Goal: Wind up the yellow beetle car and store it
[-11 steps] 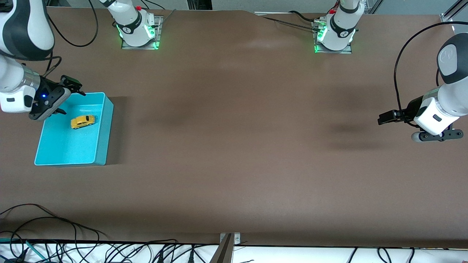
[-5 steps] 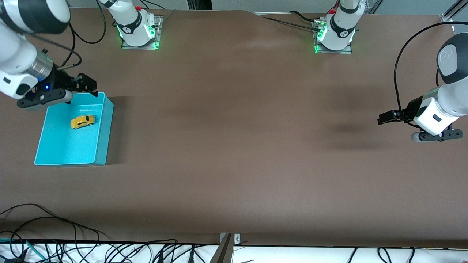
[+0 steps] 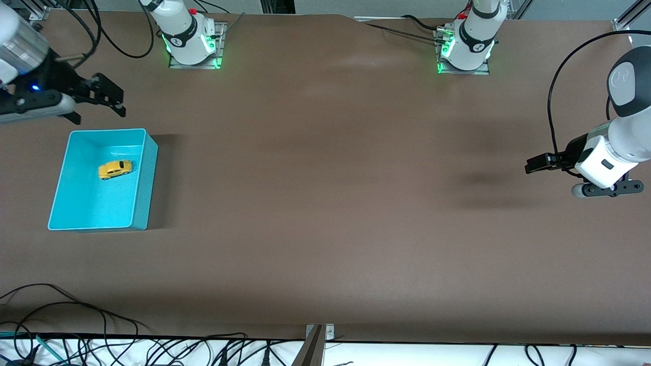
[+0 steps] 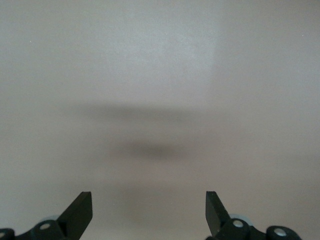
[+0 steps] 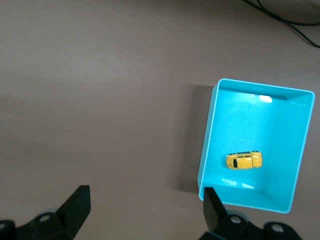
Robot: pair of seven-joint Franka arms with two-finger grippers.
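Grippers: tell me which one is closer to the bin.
The right gripper, open, hangs over the table just past the bin that holds the car. The left gripper, also open, waits at the left arm's end of the table.

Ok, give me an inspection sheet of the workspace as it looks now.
Surface: brown table, bare in the middle.
Job's things: car upright on its wheels inside the bin, toward the right arm's end.
Clutter: nothing seen.
Grippers: right gripper open, empty, over the table beside the bin; left gripper open, empty, waiting over the table's other end.
Cables: loose bundle along the near edge.
Surroundings: arm bases lit green.
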